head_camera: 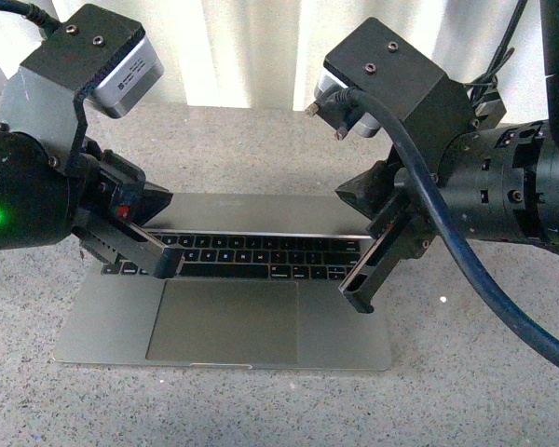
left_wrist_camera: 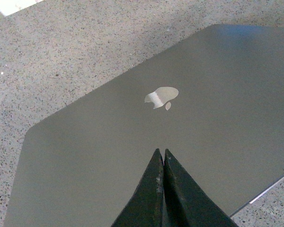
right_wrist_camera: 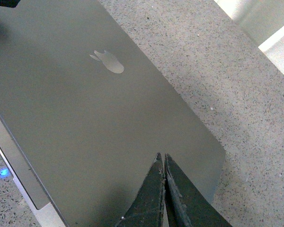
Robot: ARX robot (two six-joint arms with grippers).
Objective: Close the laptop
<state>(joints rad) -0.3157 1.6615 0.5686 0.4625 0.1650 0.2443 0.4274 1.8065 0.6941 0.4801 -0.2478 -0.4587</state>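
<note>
The space-grey laptop [head_camera: 112,321] lies on the table with its trackpad towards me. Its lid [head_camera: 252,212] is tilted far down over the black keyboard [head_camera: 261,256], and only a few rows of keys show. My left gripper [head_camera: 172,265] is shut, its tips at the lid's left side. My right gripper [head_camera: 359,298] is shut at the lid's right side. In the left wrist view the shut gripper [left_wrist_camera: 161,152] rests over the lid's back [left_wrist_camera: 109,151], below the pale apple logo [left_wrist_camera: 161,97]. In the right wrist view the shut gripper [right_wrist_camera: 161,156] sits over the lid [right_wrist_camera: 85,118] near its corner.
The laptop sits on a speckled grey tabletop [head_camera: 447,400]. A white curtain [head_camera: 252,47] hangs behind it. A strip of the laptop's base [right_wrist_camera: 19,175] shows under the lid in the right wrist view.
</note>
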